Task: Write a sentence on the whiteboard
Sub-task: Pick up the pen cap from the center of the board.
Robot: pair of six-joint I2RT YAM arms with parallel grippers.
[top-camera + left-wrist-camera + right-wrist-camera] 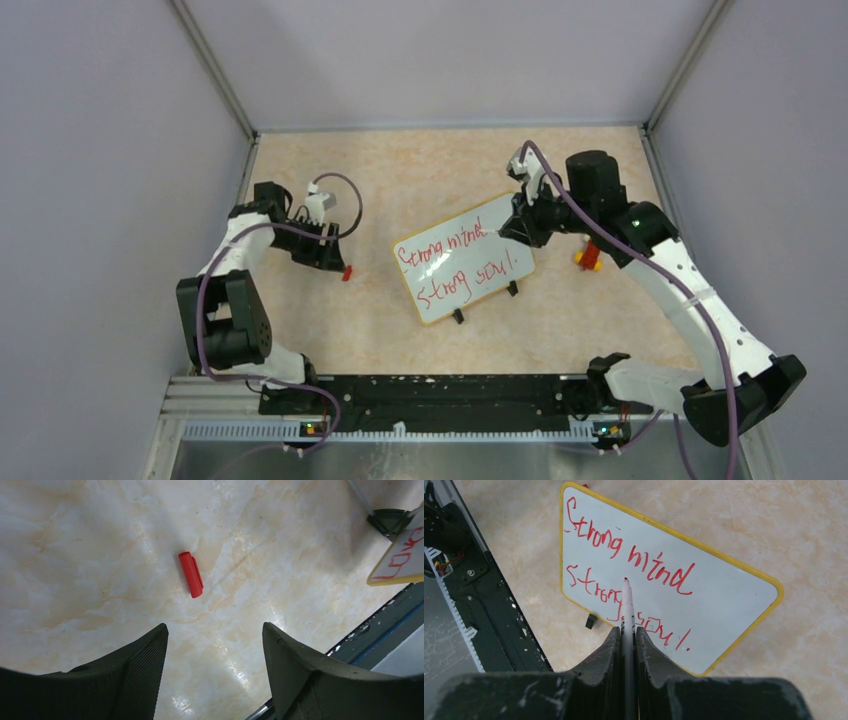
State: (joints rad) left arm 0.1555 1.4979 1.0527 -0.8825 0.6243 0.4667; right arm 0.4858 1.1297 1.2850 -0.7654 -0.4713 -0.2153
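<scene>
The whiteboard (440, 272) lies tilted on the table's middle, yellow rim, black clip feet on its near edge. The sentence (440, 248) in red reads "Strong mind" over "Strong soul." and also shows in the right wrist view (659, 570). My right gripper (507, 228) is over the board's far right end, shut (626, 632) on a marker (626, 605). The marker's red tip points at the board (734, 595); I cannot tell whether it touches. My left gripper (335, 247) is open and empty (215, 630), low over the table left of the board. A red marker cap (191, 574) lies just beyond it.
The red cap also shows in the top view (347, 272). A small red and yellow object (588, 257) lies right of the board. A black rail (430, 395) runs along the near edge. A board corner (400, 560) and a clip foot (390, 520) show in the left wrist view.
</scene>
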